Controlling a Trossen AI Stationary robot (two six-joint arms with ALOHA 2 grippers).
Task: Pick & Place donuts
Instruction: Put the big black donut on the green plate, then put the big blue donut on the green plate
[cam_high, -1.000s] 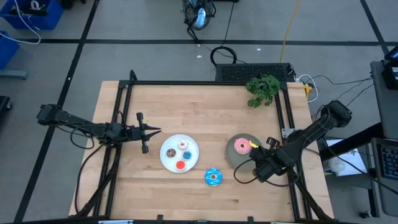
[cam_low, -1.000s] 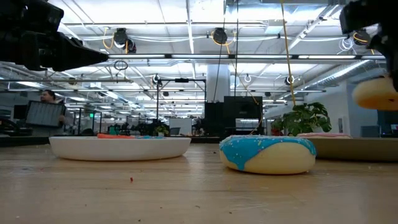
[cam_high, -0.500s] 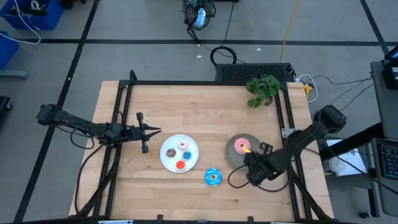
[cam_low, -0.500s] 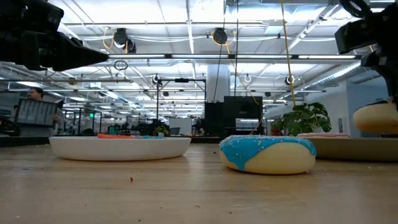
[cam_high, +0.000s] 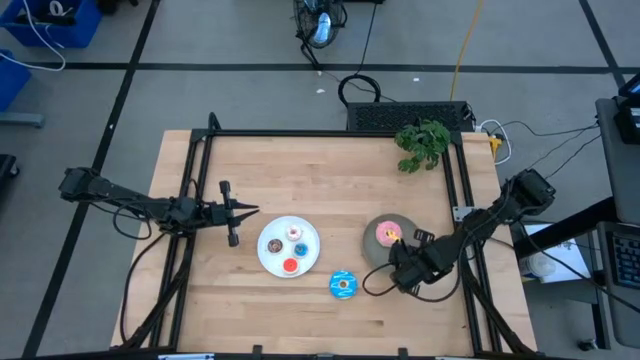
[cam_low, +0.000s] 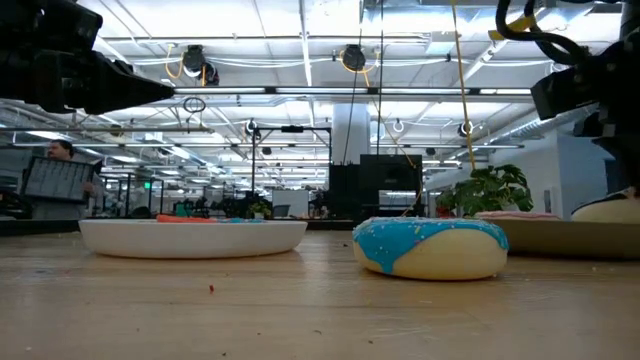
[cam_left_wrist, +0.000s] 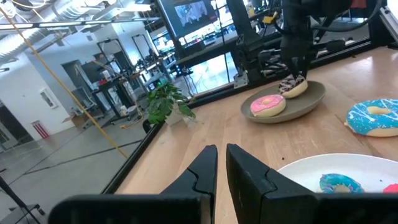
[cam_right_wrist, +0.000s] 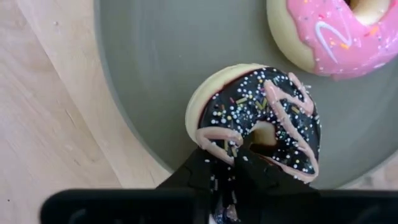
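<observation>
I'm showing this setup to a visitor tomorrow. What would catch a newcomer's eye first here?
Likely the right gripper pinching a chocolate sprinkled donut over the grey plate, beside the pink donut lying on it. Next, the large blue donut alone on the wood near the front edge, and the white plate of small donuts at centre. The left gripper waits left of that plate.

Seven donuts (cam_high: 343, 285) — two plates (cam_high: 270, 262) — two arms (cam_high: 130, 202).

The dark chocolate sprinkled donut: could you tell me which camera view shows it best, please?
The right wrist view: the dark chocolate donut is large near the middle of the frame, pinched by the right gripper over the grey plate. The left wrist view shows it small and far off; the high view hides it under the arm; the low view shows only a pale edge.
</observation>
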